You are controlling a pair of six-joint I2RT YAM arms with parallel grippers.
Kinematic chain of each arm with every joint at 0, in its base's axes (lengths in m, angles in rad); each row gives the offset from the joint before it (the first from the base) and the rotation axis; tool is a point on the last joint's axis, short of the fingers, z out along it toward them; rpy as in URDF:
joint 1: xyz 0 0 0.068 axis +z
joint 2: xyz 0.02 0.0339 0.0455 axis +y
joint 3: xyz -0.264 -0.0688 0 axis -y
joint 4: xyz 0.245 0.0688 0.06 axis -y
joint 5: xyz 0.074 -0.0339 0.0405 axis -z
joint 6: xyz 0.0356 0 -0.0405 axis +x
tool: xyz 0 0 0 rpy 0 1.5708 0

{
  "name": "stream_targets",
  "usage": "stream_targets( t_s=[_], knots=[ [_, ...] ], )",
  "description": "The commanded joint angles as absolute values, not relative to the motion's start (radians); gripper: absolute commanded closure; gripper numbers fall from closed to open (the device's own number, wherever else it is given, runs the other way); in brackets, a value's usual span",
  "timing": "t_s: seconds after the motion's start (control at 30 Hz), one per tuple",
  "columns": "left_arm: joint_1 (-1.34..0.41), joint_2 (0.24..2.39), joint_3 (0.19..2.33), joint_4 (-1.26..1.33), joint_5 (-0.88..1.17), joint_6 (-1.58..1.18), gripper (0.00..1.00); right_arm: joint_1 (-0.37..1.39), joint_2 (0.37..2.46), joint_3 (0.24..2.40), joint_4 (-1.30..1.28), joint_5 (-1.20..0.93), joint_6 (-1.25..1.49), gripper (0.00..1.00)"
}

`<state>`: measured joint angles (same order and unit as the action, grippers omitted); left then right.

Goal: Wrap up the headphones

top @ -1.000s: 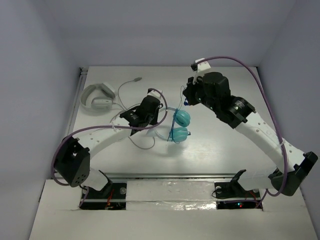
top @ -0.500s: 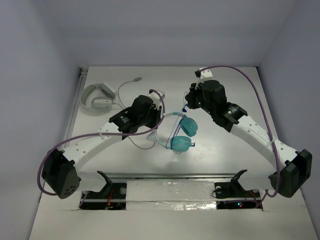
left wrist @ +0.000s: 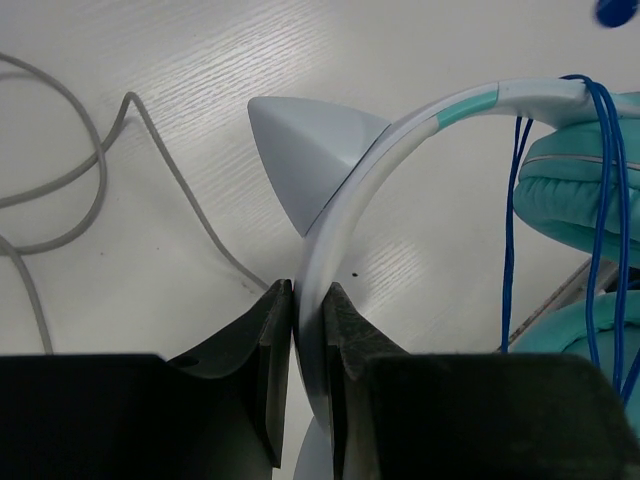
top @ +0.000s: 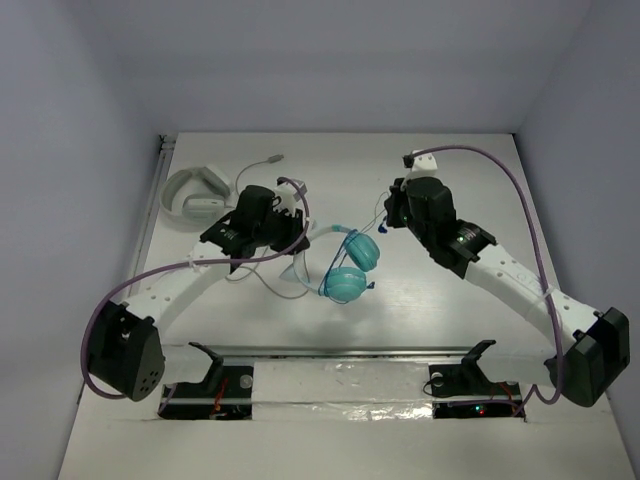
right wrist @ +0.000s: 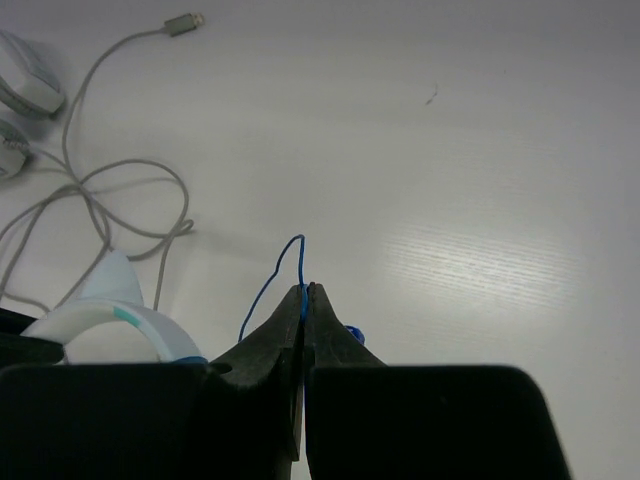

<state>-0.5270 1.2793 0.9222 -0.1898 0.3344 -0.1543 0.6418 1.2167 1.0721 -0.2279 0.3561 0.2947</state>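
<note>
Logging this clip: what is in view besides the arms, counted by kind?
Headphones: 2 (teal headphones, white headphones)
Cables: 2 (blue cable, grey cable)
Total: 4

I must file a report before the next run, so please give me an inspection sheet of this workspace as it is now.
Surface: white table, faint wood grain.
Job's things: teal headphones at the centre; strands of their blue cable run across the ear cups.
Clutter: white headphones at far left.
Grippers: left gripper shut on the headband of the teal headphones; right gripper shut on the blue cable.
Cables: grey cable lying in loose loops on the table.
Surroundings: plain pale walls; nothing else seen.
</note>
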Motion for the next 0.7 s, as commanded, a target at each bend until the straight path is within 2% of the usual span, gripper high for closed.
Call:
stream_targets(
  t_s=[0.0,0.3,0.5,0.67],
  knots=[
    [-0.518,1.197,0.939,-0.081,0.555,-0.16,1.0,0.637,1.201,1.028,-0.152,0.339,0.334,1.0],
    [-0.518,1.151,0.966,-0.051,0.728,-0.179,1.0,0.637,1.215,0.945,-0.06,0.258,0.362,1.0],
    [-0.486,1.095,0.986,0.058,0.658,-0.325,1.0,0.637,1.131,0.867,0.023,0.195,0.416,1.0],
    [-0.486,1.074,1.0,0.156,0.621,-0.379,1.0,0.637,1.048,0.712,0.187,0.022,0.452,1.0]
  ],
)
